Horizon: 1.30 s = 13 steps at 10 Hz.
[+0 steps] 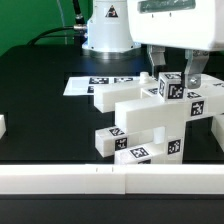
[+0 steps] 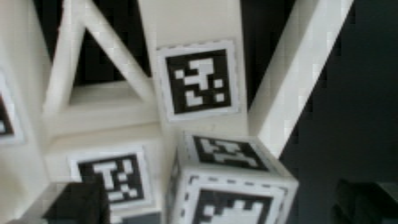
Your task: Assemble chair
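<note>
The partly built white chair (image 1: pixel 135 120) stands in the middle of the black table, its blocks carrying black-and-white tags. My gripper (image 1: pixel 177 80) hangs over its upper part on the exterior view's right. The fingers (image 1: pixel 160 82) stand either side of a tagged upright block (image 1: pixel 170 90). In the wrist view that block (image 2: pixel 231 185) lies between the dark fingertips (image 2: pixel 80 205), with a gap showing on each side, so my gripper (image 2: pixel 222 205) is open. Beyond it are the chair's white bars (image 2: pixel 294 70) and another tag (image 2: pixel 199 80).
The marker board (image 1: pixel 88 86) lies flat behind the chair. A long white rail (image 1: pixel 100 182) runs along the table's front edge. A small white piece (image 1: pixel 2 126) shows at the exterior view's left edge. The arm's base (image 1: pixel 105 30) stands at the back.
</note>
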### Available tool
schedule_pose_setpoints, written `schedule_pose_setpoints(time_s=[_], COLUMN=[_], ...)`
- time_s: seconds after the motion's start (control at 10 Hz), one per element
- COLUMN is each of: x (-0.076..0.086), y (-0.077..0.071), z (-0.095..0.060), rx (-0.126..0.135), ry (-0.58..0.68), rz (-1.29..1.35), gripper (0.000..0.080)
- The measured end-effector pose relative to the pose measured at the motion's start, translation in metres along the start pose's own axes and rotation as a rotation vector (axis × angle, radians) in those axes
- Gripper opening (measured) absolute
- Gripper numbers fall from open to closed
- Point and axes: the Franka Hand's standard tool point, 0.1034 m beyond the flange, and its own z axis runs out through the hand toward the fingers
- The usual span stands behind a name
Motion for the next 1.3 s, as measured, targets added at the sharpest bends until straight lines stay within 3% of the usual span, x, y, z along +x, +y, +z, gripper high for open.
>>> schedule_pose_setpoints(time_s=[0.6,1.3], x=[0.003,-0.0051], y=[0.0017,0.0], z=[0.0005,0.0028], rx=[-0.003,-0.037], ry=[0.002,0.027], rz=[-0.497,-0.998], gripper=[0.0649,0.0649])
